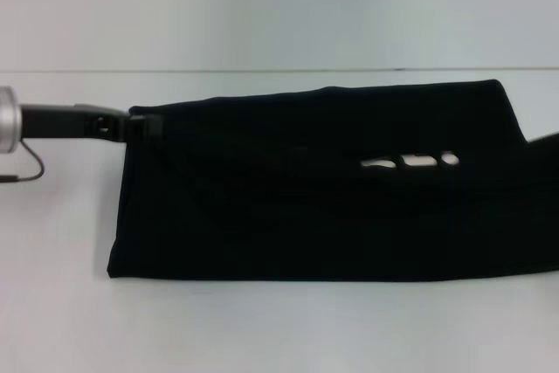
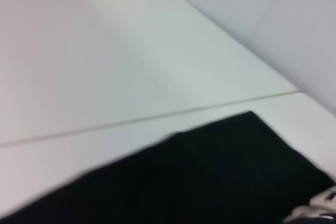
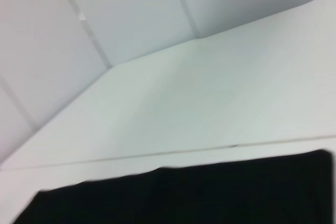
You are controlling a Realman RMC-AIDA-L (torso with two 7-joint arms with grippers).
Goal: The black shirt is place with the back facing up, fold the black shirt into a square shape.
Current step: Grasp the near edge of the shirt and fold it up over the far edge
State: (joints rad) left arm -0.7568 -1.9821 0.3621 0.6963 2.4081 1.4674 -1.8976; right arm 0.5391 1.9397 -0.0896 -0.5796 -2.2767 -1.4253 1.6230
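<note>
A: How is the desk (image 1: 262,329) occupied?

B: Most of its middle is covered by the black shirt (image 1: 306,207), which is laid out as a long band running from the left side of the desk off past its right edge. The shirt appears to have been folded lengthwise already, since a bit of white lettering (image 1: 410,162) is exposed through a gap in the upper layer.

A: And the arms?

B: The left gripper (image 1: 144,124) is seen at the shirt's far left corner, touching the cloth. It is judged to be placed there so that the shirt can be held stretched out between the two grippers. Whether the corner is clenched or released cannot be told, as black fingers are lost against black cloth.

A: The right gripper?

B: Only a dark shape (image 1: 546,150) is made out at the shirt's right end, presumed to be that arm; its gripper state cannot be told. In both wrist views only the shirt's edge and bare desk are shown.
</note>
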